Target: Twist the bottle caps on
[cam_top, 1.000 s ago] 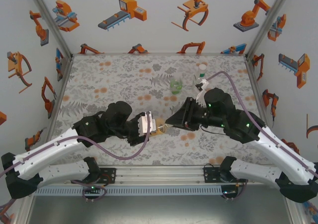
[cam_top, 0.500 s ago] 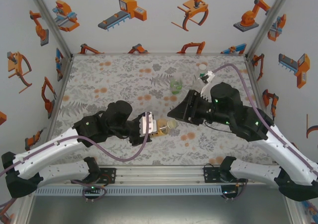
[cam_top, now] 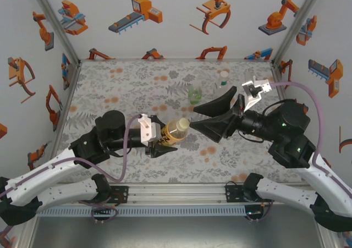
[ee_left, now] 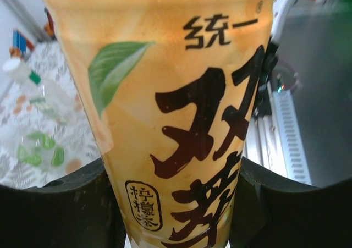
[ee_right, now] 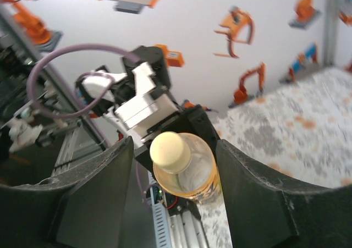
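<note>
Left wrist: amber bottle [ee_left: 181, 121], ends cropped, clamped in left jaws; right jaws apart.

Overhead camera looks down; both wrist cameras closely face one bottle [cam_top: 177, 130].

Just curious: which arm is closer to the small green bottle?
Right. The right arm ends just short of the green bottle, jaws open; the left arm, jaws clamping the amber bottle, sits farther left.
</note>
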Controlling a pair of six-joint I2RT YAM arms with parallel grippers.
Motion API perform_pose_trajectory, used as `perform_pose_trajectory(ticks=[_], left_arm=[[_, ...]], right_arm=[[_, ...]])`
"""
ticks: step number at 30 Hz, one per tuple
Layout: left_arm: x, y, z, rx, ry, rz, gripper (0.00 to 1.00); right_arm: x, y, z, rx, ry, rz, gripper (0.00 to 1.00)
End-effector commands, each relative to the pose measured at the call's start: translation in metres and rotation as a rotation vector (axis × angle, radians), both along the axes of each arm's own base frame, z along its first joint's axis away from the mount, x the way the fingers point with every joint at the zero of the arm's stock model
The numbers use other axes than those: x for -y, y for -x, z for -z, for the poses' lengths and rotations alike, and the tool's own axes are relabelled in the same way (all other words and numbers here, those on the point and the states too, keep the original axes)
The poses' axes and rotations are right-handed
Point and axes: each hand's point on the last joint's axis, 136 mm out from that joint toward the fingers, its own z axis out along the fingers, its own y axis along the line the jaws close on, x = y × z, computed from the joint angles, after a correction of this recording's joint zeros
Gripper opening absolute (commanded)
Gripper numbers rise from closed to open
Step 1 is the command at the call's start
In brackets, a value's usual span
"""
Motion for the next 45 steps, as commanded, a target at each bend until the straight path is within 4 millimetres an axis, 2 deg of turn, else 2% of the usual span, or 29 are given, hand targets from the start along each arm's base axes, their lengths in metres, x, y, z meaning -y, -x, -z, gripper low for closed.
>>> perform_pose_trajectory(ticks=[1,6,11,13,16,26,33,45], left_arm=[[0.000,0.022,-0.045,-0.014,0.152,0.123,0.00],[-0.001,0.038,-0.065,-0.022,0.191,0.223,0.00],[0.000,0.048,-0.076,-0.039,0.201,0.296,0.00],[0.000,0.051,-0.078,-0.042,0.201,0.314,0.00],[0.000,0.051,-0.078,-0.048,0.199,0.317,0.00],[0.003,0.050,-0.073,-0.060,0.184,0.322,0.00],[0.003,0.051,-0.074,-0.061,0.180,0.324,0.00],[0.001,0.051,-0.075,-0.056,0.182,0.321,0.00]], right_arm=[[-0.002,0.044,-0.040,0.285,-0.092,-0.206,0.58],[-0.005,0.069,-0.055,0.397,-0.142,-0.371,0.59],[-0.009,0.075,-0.053,0.448,-0.123,-0.423,0.59],[-0.010,0.076,-0.054,0.461,-0.128,-0.430,0.55],[-0.009,0.077,-0.056,0.466,-0.142,-0.440,0.49],[-0.010,0.076,-0.061,0.446,-0.165,-0.452,0.47],[-0.014,0.075,-0.057,0.433,-0.149,-0.465,0.40],[-0.018,0.072,-0.054,0.418,-0.137,-0.465,0.40]])
